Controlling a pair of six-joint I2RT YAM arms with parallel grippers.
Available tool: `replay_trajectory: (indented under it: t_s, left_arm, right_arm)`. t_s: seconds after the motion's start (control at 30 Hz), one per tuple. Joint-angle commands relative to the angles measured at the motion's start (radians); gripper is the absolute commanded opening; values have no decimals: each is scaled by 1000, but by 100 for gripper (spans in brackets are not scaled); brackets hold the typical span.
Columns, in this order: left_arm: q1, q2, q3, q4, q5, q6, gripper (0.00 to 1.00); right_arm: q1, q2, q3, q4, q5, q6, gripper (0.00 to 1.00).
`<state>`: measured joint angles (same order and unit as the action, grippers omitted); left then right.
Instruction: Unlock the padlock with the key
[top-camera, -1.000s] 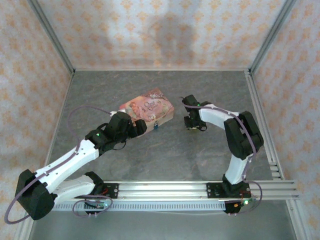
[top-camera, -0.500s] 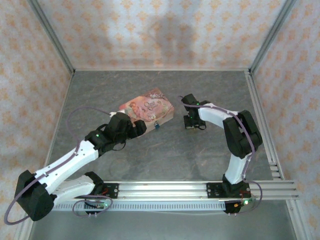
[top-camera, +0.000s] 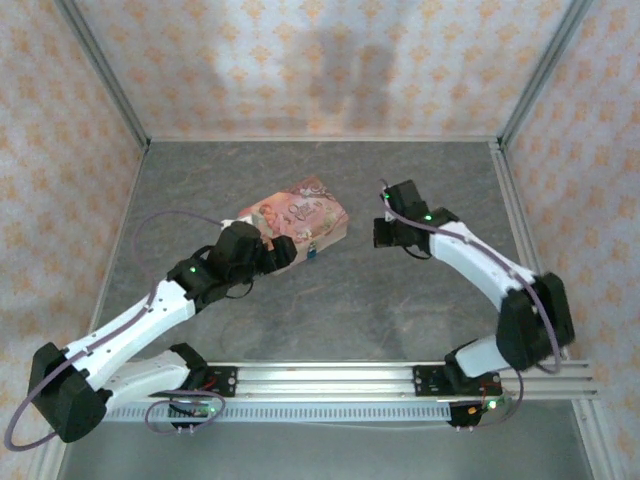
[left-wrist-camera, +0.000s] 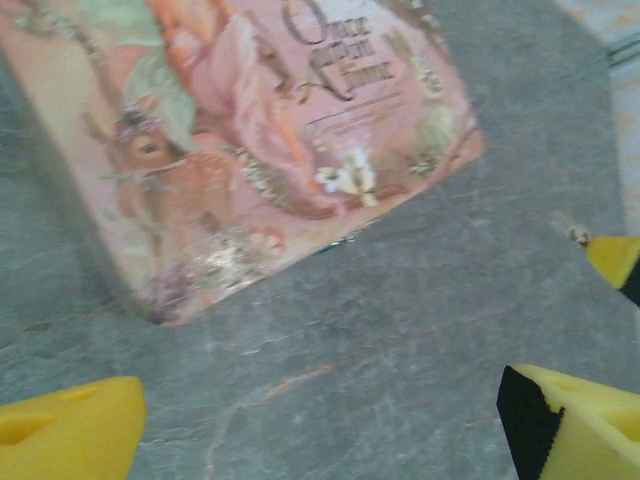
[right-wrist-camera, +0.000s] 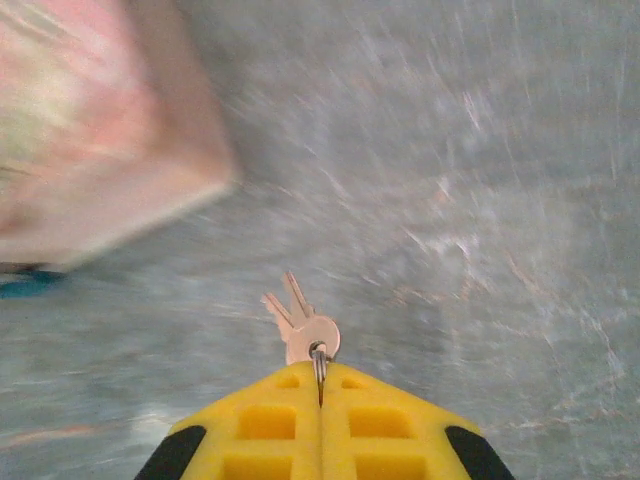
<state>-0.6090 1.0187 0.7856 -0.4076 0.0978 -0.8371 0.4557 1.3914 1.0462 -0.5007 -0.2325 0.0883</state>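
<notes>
Swung wider than a moment ago, right fingers (right-wrist-camera: 331, 396) pinch the thin pale metal key (right-wrist-camera: 298, 322) by its ring (right-wrist-camera: 320, 364), aimed at the small blue padlock (right-wrist-camera: 27, 283); left fingers (top-camera: 283, 253) gape.

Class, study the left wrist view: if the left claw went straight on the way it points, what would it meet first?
Most likely the pink box, lying just ahead of the open left claw; depth is hard to judge.

Soft even light, wrist views blurred (motion), faint wall shadows

Grey table (top-camera: 340, 300) bears floral box (top-camera: 300, 212) and padlock (right-wrist-camera: 22, 284).
</notes>
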Motion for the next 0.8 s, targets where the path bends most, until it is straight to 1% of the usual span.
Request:
replay_trajectory:
  t_s: [0.0, 0.13, 0.2, 0.3, 0.37, 0.43, 0.47, 0.5, 0.57, 0.63, 0.67, 0.73, 0.77]
  left_arm:
    - [-9, -5, 62, 37, 47, 10, 94]
    - [-9, 35, 107, 113, 154, -9, 94]
    - [-9, 46, 117, 184, 221, -16, 91]
    - [-9, 31, 127, 265, 268, 6, 91]
    - [-8, 26, 145, 287, 292, 20, 91]
    - [-8, 27, 158, 327, 332, 21, 92]
    - [-8, 27, 160, 356, 350, 15, 95]
    - [-8, 29, 161, 378, 360, 4, 96]
    - [-8, 29, 162, 406, 362, -8, 96]
    - [-8, 33, 161, 442, 372, -24, 89]
    - [-8, 39, 163, 459, 383, -33, 83]
    - [-9, 53, 167, 478, 400, -46, 75]
    - [-11, 62, 168, 490, 408, -52, 69]
  right_arm:
    - [6, -134, -18, 71, -173, -4, 0]
    - [6, -233, 8, 113, -393, 6, 0]
    - [6, -263, 22, 147, -506, 27, 0]
    - [7, -276, 53, 164, -628, 57, 0]
    - [6, -284, 66, 182, -695, 77, 0]
    - [6, -305, 61, 206, -712, 98, 0]
    - [6, -319, 58, 208, -713, 100, 0]
    - [6, -330, 53, 210, -717, 96, 0]
    - [6, -347, 39, 223, -722, 100, 0]
    - [6, -356, 26, 227, -719, 104, 0]
    - [6, -362, 17, 233, -713, 103, 0]
    - [7, -367, 5, 244, -712, 107, 0]
    - [6, -368, 1, 254, -716, 110, 0]
